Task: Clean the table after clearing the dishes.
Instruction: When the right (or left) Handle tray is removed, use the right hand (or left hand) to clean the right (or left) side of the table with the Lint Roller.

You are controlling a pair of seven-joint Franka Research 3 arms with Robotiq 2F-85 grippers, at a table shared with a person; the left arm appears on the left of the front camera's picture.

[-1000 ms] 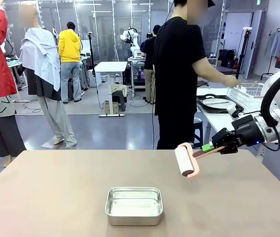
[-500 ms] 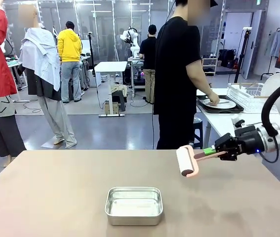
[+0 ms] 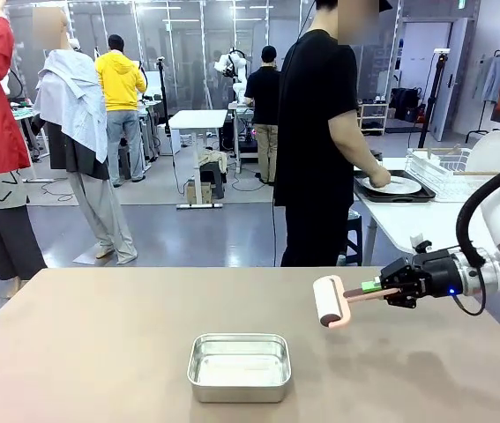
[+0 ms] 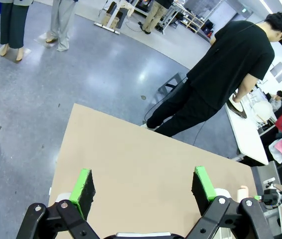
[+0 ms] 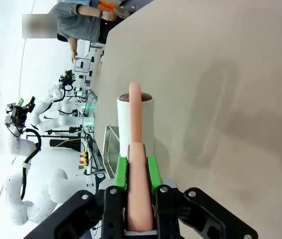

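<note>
Right gripper point(image 3: 375, 287) pinched pink handle of roller point(image 3: 330, 300), right of frame: looked light, rigid, handle soundest hold. Left gripper point(image 4: 143, 189) spread, empty, above counter point(image 4: 131, 164).

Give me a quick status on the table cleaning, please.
Right gripper shut on lint roller handle, roller low over table, contact unclear. Left gripper open, empty. Steel pan mid-table, in the way. Plate and tray off on side table.

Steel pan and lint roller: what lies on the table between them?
Nothing; the front view shows only bare table between the steel pan and the lint roller that the right end effector holds.
</note>
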